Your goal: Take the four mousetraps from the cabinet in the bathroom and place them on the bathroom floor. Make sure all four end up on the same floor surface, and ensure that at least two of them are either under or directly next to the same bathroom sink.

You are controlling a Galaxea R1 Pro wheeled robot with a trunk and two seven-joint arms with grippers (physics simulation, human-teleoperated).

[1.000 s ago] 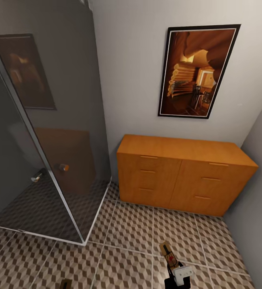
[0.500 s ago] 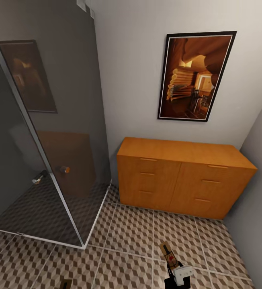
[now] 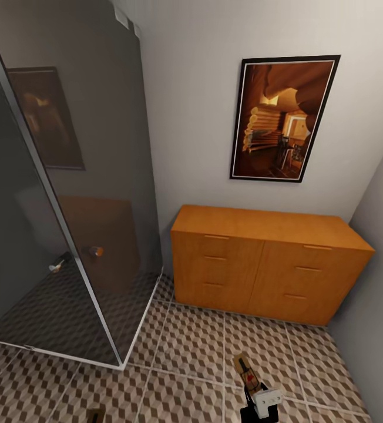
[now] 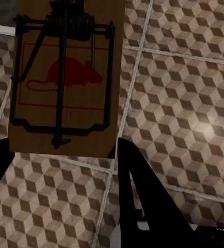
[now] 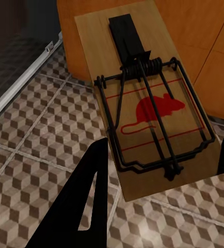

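The orange-brown cabinet [image 3: 268, 264] stands against the far wall with all its drawers closed. My right gripper [image 3: 251, 390] is low over the bathroom floor [image 3: 191, 341], shut on a mousetrap [image 3: 245, 370]. The right wrist view shows that wooden mousetrap [image 5: 148, 103] with its red mouse print and wire spring, held between black fingers [image 5: 91, 191]. My left gripper [image 4: 63, 155] is shut on a second mousetrap [image 4: 65, 77] above the cube-pattern tiles [image 4: 184, 103]. The tip of that mousetrap [image 3: 96, 414] peeks in at the head view's bottom edge. The bathroom sink is out of view.
A glass shower enclosure [image 3: 68, 205] with a metal frame takes up the left side, its corner [image 3: 121, 364] reaching onto the floor. A framed picture [image 3: 282, 117] hangs above the cabinet. A grey wall [image 3: 379, 294] closes in on the right.
The whole head view has shifted, with the picture, cabinet and shower sitting slightly lower in frame: the camera moved. Both grippers keep their traps and their places in view.
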